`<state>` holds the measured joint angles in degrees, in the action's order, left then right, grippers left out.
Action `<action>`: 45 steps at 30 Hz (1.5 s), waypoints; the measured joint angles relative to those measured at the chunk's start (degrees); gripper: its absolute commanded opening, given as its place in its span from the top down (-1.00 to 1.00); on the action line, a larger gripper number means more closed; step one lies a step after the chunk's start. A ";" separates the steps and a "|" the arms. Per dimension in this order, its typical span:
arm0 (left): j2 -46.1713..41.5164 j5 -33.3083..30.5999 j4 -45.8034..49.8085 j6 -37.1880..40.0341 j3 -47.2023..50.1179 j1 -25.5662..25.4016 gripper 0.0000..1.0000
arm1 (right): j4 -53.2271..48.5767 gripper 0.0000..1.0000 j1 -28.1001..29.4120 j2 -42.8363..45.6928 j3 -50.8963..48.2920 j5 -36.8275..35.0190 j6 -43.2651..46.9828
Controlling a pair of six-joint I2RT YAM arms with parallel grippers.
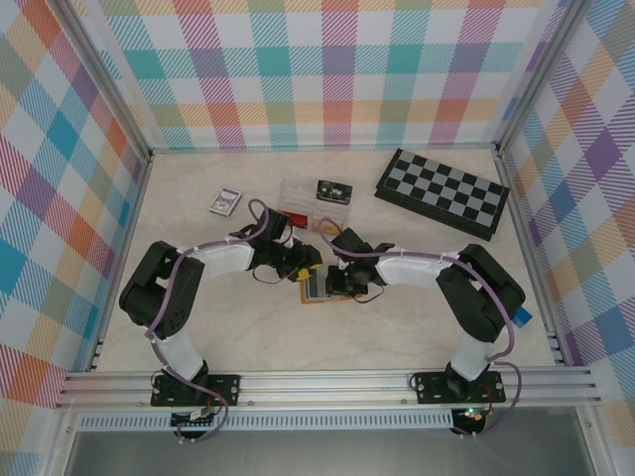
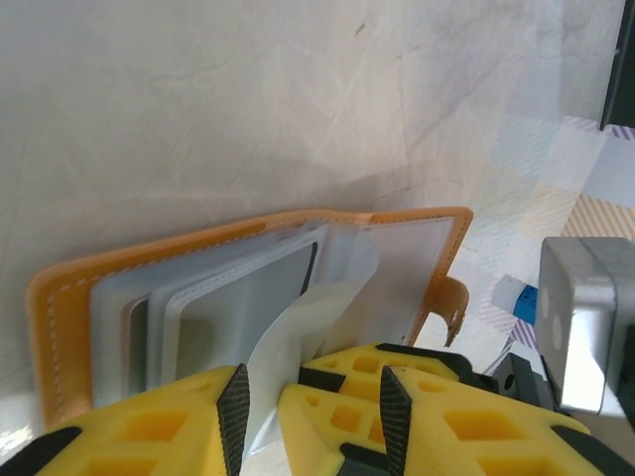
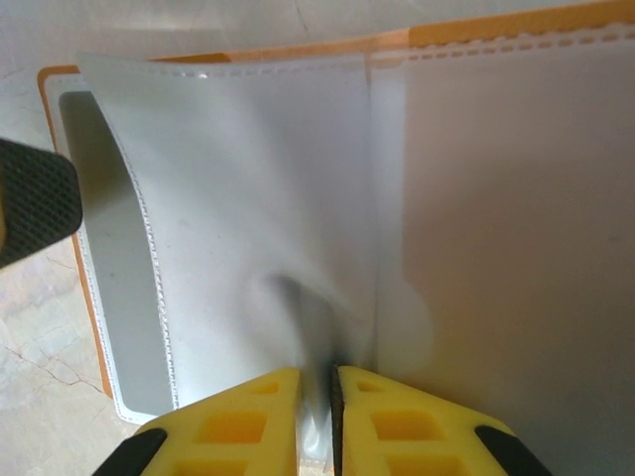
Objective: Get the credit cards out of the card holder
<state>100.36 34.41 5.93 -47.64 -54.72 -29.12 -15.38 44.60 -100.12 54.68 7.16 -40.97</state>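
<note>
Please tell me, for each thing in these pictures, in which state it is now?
card holder: open, inner sleeves showing
clear sleeve: lifted, pinched at its edge
right gripper: shut on the clear sleeve
left gripper: open, a sleeve in the gap
chessboard: lying flat, no pieces on it
clear plastic box: too small to tell

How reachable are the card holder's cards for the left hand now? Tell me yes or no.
Probably yes. The left hand stands open at the card holder, a clear sleeve between its fingers, and the right hand pinches a sleeve page, steadying it. A grey card sits inside its pocket.
</note>
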 measured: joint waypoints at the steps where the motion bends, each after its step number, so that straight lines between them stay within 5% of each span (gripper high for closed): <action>1: 0.28 -0.39 0.17 0.46 -0.72 0.00 0.17 | 0.15 0.68 0.00 0.00 -0.07 0.07 -0.04; 16: 4.35 -3.80 1.90 5.55 -4.59 0.00 0.13 | 2.16 0.67 -0.68 0.22 -1.11 1.84 -0.20; 28: 4.42 1.42 0.00 6.38 -4.57 -0.07 0.37 | 3.74 0.43 -1.27 2.99 -3.28 2.60 -0.17; 45: 4.42 6.58 -8.79 0.00 -1.75 -3.30 0.22 | 2.43 0.08 -2.29 23.58 -9.51 -3.19 2.47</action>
<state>104.77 40.99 -2.85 -47.64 -56.47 -32.42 -12.95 42.30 -76.53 45.17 3.97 -38.50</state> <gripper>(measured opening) 0.378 0.450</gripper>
